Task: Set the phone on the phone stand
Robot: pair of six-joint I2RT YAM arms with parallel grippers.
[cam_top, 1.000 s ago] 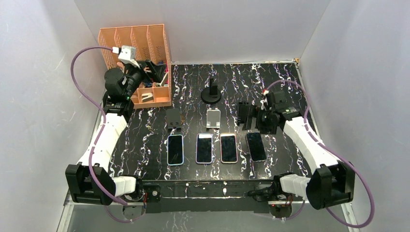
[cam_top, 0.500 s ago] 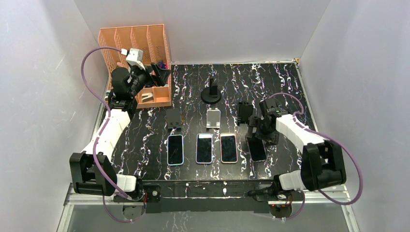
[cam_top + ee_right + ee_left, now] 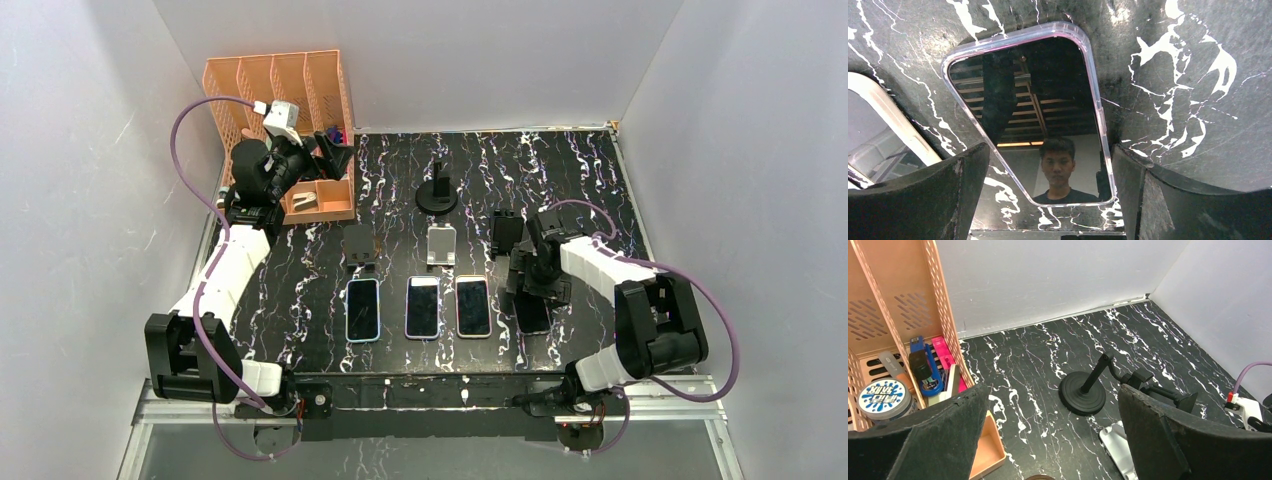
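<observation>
Left gripper (image 3: 328, 158) spread wide and empty beside the orange organizer (image 3: 290, 90), three other phones (image 3: 423, 306) in a row, round-based phone stand (image 3: 437, 192) behind them, right gripper (image 3: 1048, 150) low over the rightmost phone (image 3: 1028, 100), fingers parted either side, phone flat on the table (image 3: 580, 170)

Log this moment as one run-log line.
phase: pre-grasp | right gripper: open over rightmost phone flat on table | left gripper: open, empty, near orange organizer
</observation>
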